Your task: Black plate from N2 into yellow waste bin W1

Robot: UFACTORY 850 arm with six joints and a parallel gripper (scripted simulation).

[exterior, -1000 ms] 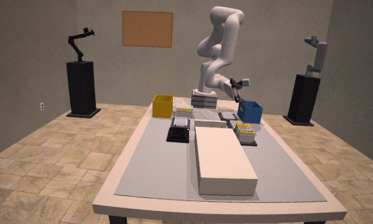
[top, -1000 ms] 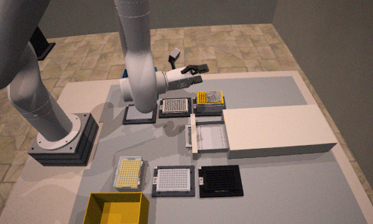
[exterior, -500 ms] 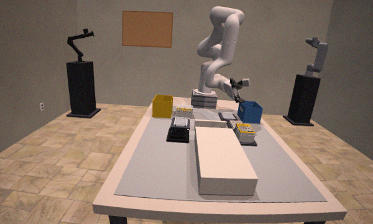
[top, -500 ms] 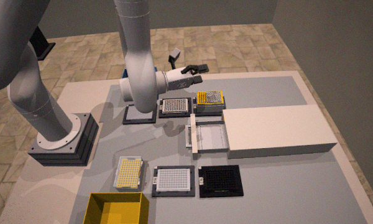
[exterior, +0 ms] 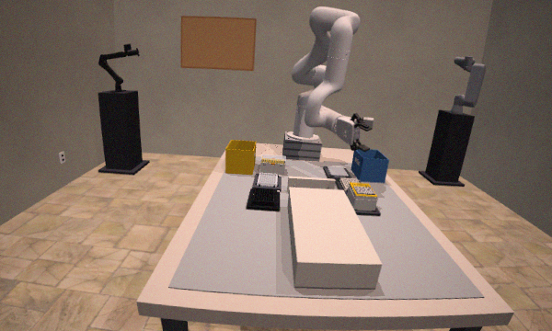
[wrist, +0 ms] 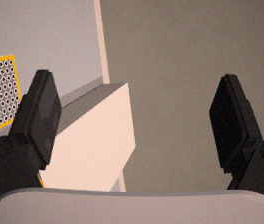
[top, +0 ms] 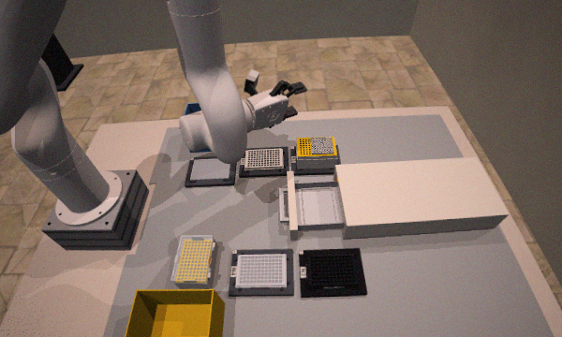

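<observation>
wide open and holding nothing, the pincer (top: 291, 99) hangs in the air over the bench's far edge, to the right of the blue bin (exterior: 370, 166) (both fingers spread apart in the wrist view). black plate (top: 332, 271) lies flat in its nest at the near side, well apart from the pincer, with the yellow waste bin (top: 175, 313) nearby.

Beside the cream-white cooler (top: 417, 192) sit a black grid-patterned plate (top: 332, 271), a white gridded plate (top: 261, 270) and a yellow bin (top: 140, 314); a blue bin (exterior: 370, 166) stands beyond it.
</observation>
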